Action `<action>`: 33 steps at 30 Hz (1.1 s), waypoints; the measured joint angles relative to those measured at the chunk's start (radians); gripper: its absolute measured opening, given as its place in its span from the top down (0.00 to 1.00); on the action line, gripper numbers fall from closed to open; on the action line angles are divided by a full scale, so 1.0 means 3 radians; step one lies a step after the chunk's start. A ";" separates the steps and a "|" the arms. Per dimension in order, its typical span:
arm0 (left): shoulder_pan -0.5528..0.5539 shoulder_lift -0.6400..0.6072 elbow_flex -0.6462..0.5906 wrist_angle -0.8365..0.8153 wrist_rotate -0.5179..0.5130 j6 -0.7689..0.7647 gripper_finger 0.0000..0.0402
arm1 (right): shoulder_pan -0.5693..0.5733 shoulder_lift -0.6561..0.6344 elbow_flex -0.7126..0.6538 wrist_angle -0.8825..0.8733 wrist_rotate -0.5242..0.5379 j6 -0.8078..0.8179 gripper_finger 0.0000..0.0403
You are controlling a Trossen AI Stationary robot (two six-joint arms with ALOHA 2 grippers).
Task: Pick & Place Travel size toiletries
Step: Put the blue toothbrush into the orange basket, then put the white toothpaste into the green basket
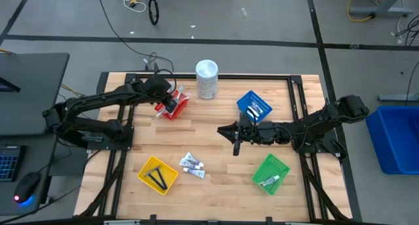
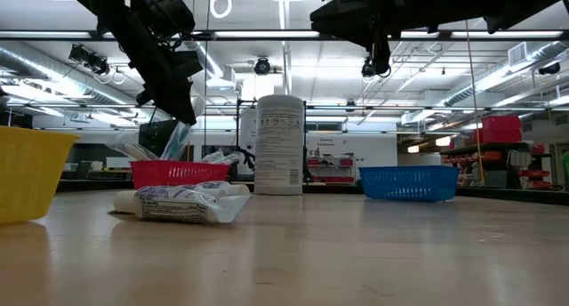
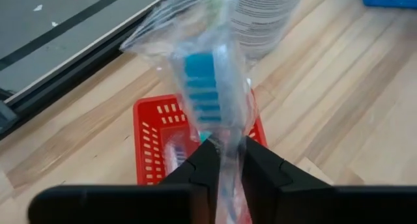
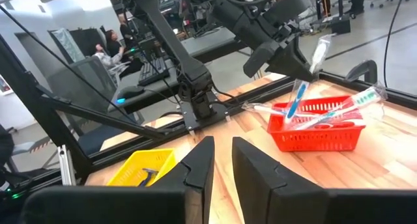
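Far left: yellow basket near the table's front-left edge, holding thin black pieces. Left gripper above the red basket, fingers clamped on a wrapped blue toothbrush hanging over the basket's rim; more wrapped toothbrushes lying across the same basket. Small white tubes loose on bare wood just right of the yellow basket, open table on every side. Tall white container upright at the back edge, between the red and blue baskets. Right gripper raised over mid-table, just in front of the blue basket, fingers slightly parted and empty. Green basket near the front-right, one pale tube inside. Clear wood strip across the front edge.
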 joint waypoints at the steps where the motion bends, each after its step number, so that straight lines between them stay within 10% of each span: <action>1: 0.0000 0.0000 0.0000 -0.0006 -0.0001 0.0003 0.83 | -0.0006 0.0000 0.0000 -0.0001 -0.0001 0.0000 0.85; 16: -0.0001 0.0000 0.0000 -0.0025 -0.0117 -0.0181 0.50 | -0.0023 0.0000 0.0000 0.0001 -0.0001 0.0000 0.85; 33: -0.0636 -0.0352 0.0000 0.0265 0.0633 0.0004 0.67 | -0.0023 -0.0001 0.0000 -0.0046 -0.0010 -0.0366 0.87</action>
